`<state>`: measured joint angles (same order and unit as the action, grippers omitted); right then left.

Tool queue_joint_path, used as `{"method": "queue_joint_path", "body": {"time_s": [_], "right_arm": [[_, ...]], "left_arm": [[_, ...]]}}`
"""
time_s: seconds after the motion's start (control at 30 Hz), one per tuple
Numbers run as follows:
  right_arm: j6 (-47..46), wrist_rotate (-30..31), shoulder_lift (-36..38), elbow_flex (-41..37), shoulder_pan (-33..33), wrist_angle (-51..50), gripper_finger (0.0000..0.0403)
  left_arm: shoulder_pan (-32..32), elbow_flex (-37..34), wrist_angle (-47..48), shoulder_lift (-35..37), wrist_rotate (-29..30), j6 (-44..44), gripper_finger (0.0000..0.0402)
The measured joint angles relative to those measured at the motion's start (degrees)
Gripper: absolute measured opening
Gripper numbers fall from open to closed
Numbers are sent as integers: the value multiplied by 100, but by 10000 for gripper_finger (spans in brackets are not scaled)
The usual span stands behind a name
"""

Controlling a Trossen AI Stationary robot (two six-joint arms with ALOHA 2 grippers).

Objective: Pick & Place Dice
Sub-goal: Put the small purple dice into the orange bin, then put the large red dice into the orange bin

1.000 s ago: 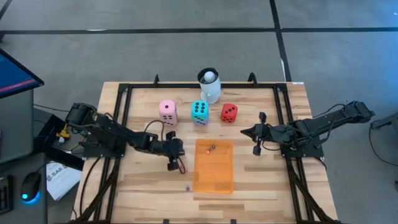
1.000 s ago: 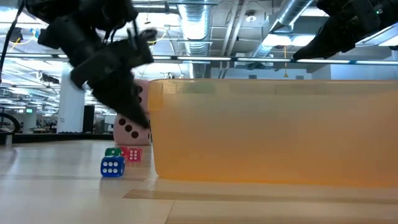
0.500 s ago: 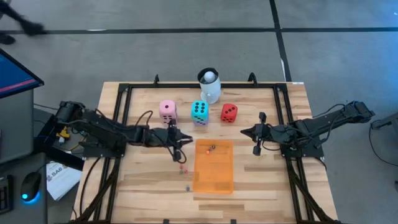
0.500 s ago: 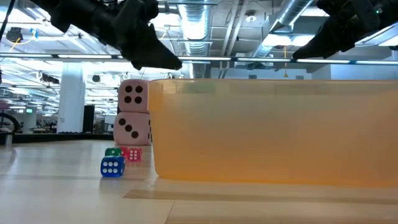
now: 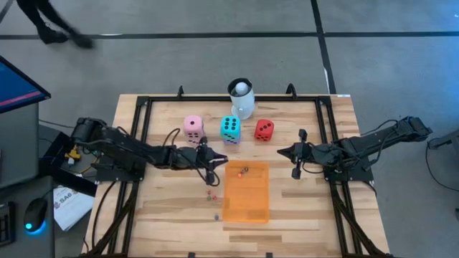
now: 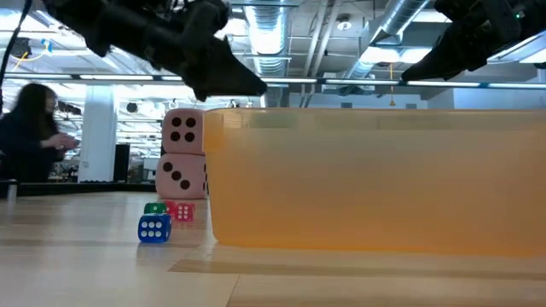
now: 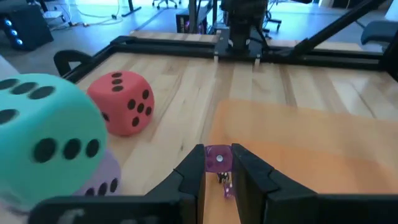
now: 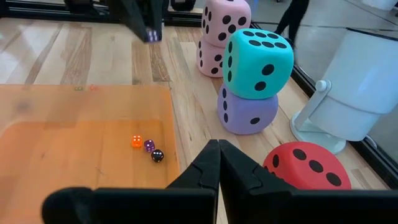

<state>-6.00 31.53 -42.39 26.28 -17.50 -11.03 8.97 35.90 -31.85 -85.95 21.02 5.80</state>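
From above: left gripper (image 5: 217, 161) reached to the orange bin's (image 5: 246, 208) upper-left corner, near the teal die (image 5: 229, 128). Pink die (image 5: 193, 126), teal die and red die (image 5: 264, 130) in a row in front of the white mug (image 5: 242, 99). Tiny dice in the bin (image 5: 244, 170) and on the table (image 5: 179, 215) just left of the bin (image 5: 211, 193). Right gripper (image 5: 296, 163) parked right of the bin, clamped on nothing.

At table height: two pink dice stacked (image 6: 181, 162); small blue die (image 6: 153, 228), green die (image 6: 153, 208) and pink die (image 6: 182, 211) beside the bin.

Left wrist: fingers pinching a tiny purple die (image 7: 217, 158) over the bin.

Right wrist: fingers (image 8: 208, 165) pressed together; teal die stacked on a purple die (image 8: 246, 113); orange, purple and black tiny dice (image 8: 148, 147) in the bin.
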Motion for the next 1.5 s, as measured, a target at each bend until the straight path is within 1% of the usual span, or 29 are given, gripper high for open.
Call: {"method": "queue_joint_path", "body": {"time_s": [0.13,0.23,0.33,0.57,0.73,0.83,1.0,1.1,1.37,1.5], "right_arm": [[0,0,0,0,0,-4,0],[0,1,0,0,0,-4,0],[17,2,0,0,0,2,0],[17,2,0,0,2,39,0],[15,2,-2,0,2,30,0],[15,2,0,0,2,30,0],[15,2,0,0,2,15,0],[15,2,-2,0,2,11,0],[13,2,-2,0,2,-7,0],[15,2,-1,0,2,-7,0]], "left_arm": [[0,-2,-473,-433,0,0,47],[0,20,-672,-597,1,39,48],[0,118,-646,-702,-28,57,48],[0,436,-644,-1225,-448,59,49],[0,573,-648,-1621,-504,65,49],[0,612,-644,-1708,-507,83,49],[0,616,-679,-1648,-498,86,50],[0,621,-669,-1642,-498,66,63],[0,616,-641,-1642,-498,59,123],[-11,616,-644,-1642,-498,52,136]]}}
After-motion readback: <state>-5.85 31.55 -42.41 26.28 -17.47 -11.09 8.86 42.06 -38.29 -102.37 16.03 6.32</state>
